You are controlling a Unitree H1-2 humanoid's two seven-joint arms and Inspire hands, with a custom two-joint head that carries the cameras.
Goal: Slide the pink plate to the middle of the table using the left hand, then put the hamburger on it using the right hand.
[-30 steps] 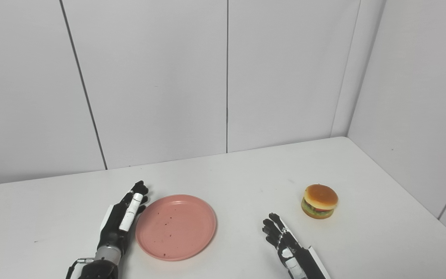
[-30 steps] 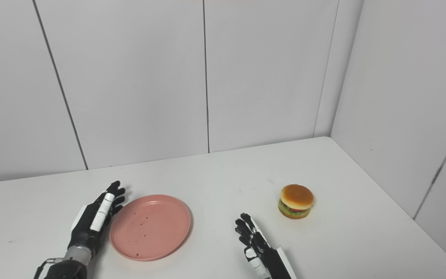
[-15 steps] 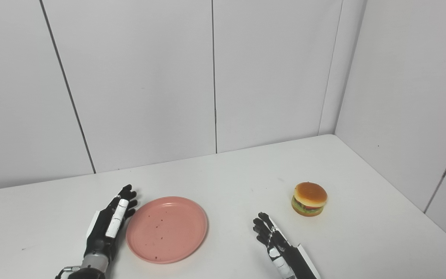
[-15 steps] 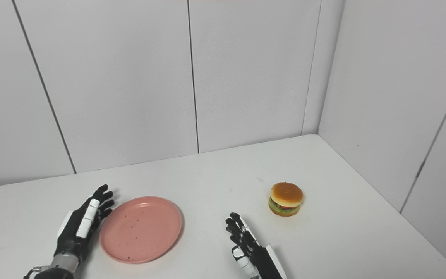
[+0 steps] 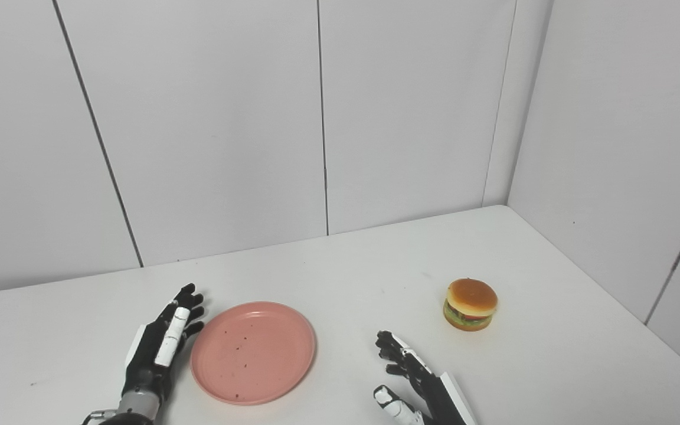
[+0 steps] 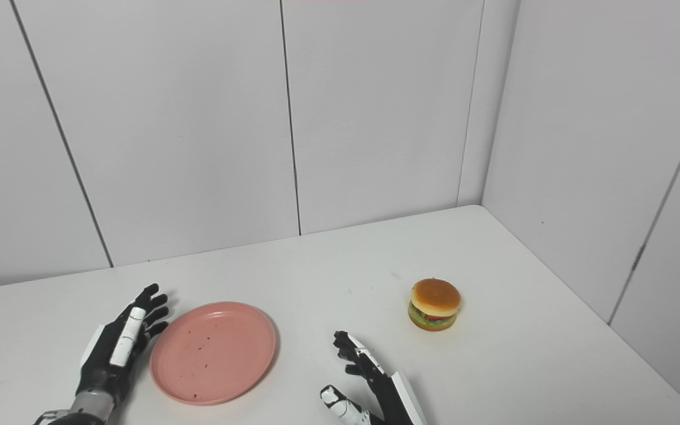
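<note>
Probably a lab test booth, plain white wall panels [image 5: 228,118], bare white table [image 5: 346,265]

pink plate [image 5: 253,352]: smooth plastic look, satin finish with a soft sheen, small dark specks on its face.
hamburger [image 5: 470,304]: toy-like, moulded plastic or rubber look; bun top glossy orange-brown with a highlight, red and green layers duller.
table [image 5: 340,265]: smooth white top, matt, a few faint marks.
left hand [image 5: 160,351]: black hard plastic shell, slightly shiny, with white glossy panels; metal-looking grey wrist.
right hand [image 5: 411,378]: same black plastic with white panels.
wall panels [image 5: 216,118]: smooth, matt white, dark seams between.
</note>
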